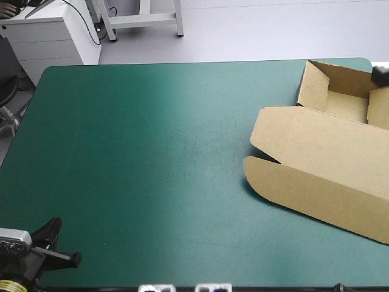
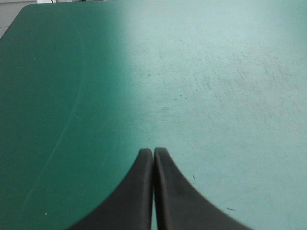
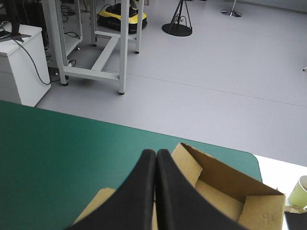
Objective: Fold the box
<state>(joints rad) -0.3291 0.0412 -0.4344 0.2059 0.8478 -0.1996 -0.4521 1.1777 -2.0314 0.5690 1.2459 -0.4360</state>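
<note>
The brown box [image 1: 322,155] lies at the table's right side as an open tray with raised walls [image 1: 331,91] near the far right corner. Its lid is flat, reaching toward the front, with a rounded flap at its left end. My left gripper [image 1: 55,243] sits at the front left corner, far from the box. Its black fingers are shut and empty over bare teal-green cover [image 2: 153,151]. My right gripper [image 3: 156,152] is shut with nothing in it, raised over the lid, and the open tray [image 3: 225,191] lies just ahead of it.
The teal-green table [image 1: 152,152] stretches bare from the box to the left edge. A small black shape [image 1: 380,76] shows at the tray's right wall. A pale green cup [image 3: 300,191] stands off the table's right edge.
</note>
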